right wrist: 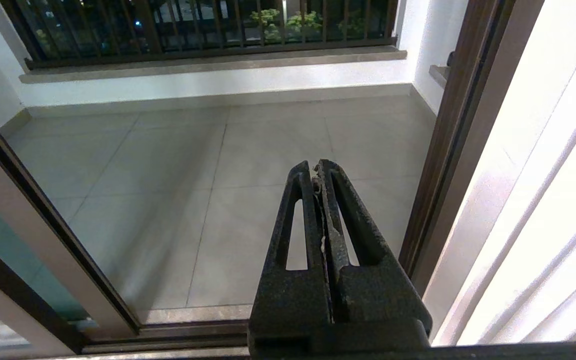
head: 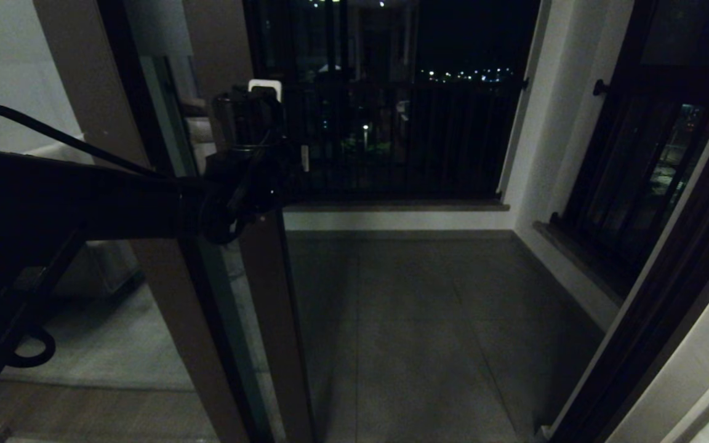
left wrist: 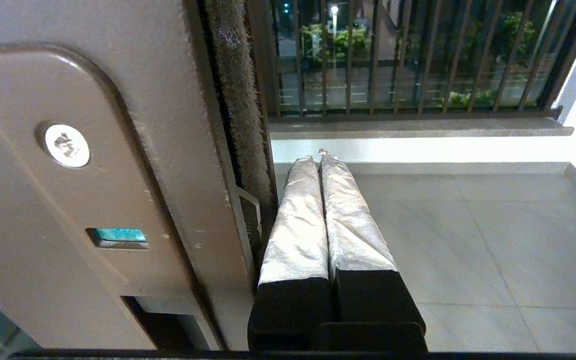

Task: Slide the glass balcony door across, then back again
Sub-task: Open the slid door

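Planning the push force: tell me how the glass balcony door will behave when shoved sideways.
The glass balcony door probably feels heavy and rigid: a tall framed glass panel. It should slide, not tip. Its smooth stile may let the shut left gripper slip.

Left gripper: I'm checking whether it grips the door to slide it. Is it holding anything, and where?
Nothing is held. The left gripper is shut on itself, lying alongside the edge of the glass balcony door.

The glass balcony door has a matt brown metal frame edged with a fuzzy brush strip, the left gripper fingers wear crinkled silvery wrap, and the balcony floor is smooth pale tile.
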You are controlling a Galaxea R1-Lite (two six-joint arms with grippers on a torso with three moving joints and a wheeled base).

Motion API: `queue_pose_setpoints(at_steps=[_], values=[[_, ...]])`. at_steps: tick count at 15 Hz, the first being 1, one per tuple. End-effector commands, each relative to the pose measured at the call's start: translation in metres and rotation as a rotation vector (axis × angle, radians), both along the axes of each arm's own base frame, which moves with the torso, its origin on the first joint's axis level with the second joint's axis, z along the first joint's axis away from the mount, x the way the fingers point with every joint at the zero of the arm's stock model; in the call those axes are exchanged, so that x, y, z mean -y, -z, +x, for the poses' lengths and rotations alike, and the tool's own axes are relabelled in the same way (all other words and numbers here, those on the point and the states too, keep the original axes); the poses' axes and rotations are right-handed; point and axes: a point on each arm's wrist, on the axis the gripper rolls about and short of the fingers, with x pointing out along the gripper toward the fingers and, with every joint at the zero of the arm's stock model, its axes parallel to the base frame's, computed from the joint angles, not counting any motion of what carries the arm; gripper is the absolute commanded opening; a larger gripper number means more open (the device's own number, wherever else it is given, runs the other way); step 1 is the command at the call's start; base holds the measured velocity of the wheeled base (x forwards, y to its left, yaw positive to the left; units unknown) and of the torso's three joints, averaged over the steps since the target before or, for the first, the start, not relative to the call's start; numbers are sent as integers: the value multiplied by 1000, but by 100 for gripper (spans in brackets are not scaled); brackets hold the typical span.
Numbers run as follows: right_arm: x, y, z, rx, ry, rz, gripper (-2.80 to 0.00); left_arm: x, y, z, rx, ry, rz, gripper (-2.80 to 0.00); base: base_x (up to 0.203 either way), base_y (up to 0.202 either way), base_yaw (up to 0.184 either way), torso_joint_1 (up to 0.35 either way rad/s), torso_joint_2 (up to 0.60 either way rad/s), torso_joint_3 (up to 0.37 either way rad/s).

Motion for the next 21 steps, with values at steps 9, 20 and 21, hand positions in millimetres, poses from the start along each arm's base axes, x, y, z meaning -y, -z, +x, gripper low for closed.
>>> queue_pose_setpoints(at_steps=[9, 20, 21], values=[[0, 0, 0, -3, 0, 0, -280, -13, -2, 1, 6, -35, 0, -280, 0, 0, 0, 0, 0, 0], [0, 0, 0, -3, 0, 0, -280, -27, 2, 5, -7, -66, 5, -280, 0, 0, 0, 0, 0, 0], [0, 0, 0, -3, 0, 0, -280, -30, 2, 6, -7, -71, 7, -280, 0, 0, 0, 0, 0, 0]])
